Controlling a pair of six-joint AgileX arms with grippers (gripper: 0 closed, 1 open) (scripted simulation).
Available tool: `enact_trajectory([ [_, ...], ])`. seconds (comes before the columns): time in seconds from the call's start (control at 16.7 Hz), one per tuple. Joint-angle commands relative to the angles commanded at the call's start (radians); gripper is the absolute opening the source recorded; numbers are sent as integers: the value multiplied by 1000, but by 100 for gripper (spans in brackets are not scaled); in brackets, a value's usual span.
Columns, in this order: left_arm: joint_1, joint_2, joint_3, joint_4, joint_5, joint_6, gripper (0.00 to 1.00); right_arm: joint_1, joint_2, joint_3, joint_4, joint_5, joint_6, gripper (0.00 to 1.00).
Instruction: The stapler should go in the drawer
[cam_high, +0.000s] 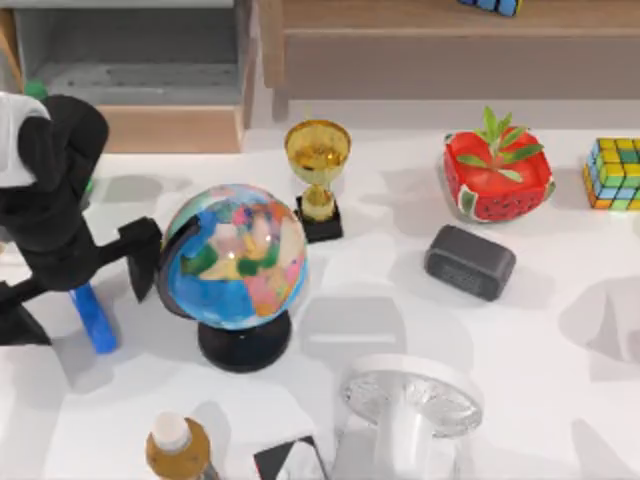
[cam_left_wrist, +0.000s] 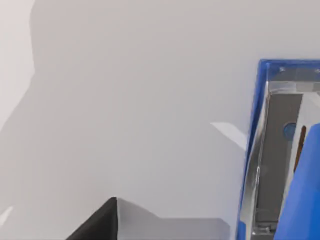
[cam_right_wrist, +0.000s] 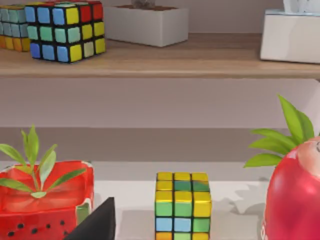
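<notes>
The stapler (cam_high: 94, 320) is a small bright blue bar lying on the white table at the left, near the globe. My left gripper (cam_high: 80, 290) hovers right above its far end, open, with one black finger (cam_high: 142, 256) on the globe side and the other (cam_high: 18, 324) toward the table's left edge. In the left wrist view the stapler (cam_left_wrist: 280, 150) shows close up, blue with a metal inside, beside one dark fingertip (cam_left_wrist: 100, 222). The drawer (cam_high: 170, 128) stands pulled out at the back left, tan wood with a grey inside. My right arm's dark finger (cam_right_wrist: 97, 222) faces the shelf.
A globe (cam_high: 240, 265) stands just right of the stapler. Behind it are a gold trophy (cam_high: 318, 175), a watermelon planter (cam_high: 497, 175), a dark grey block (cam_high: 470, 262) and a colour cube (cam_high: 615, 175). A white round stand (cam_high: 410, 400) and a brown bottle (cam_high: 178, 445) sit in front. The brown shelf (cam_high: 450, 45) spans the back.
</notes>
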Motion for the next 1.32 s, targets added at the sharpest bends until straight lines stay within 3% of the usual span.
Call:
enact_trajectory([
  [0.72,0,0,0,0,0,0,2,0,0,0,0,0,0,100],
  [1.32,2,-20,7,-16,-6,7,0,0,0,0,0,0,0,100],
])
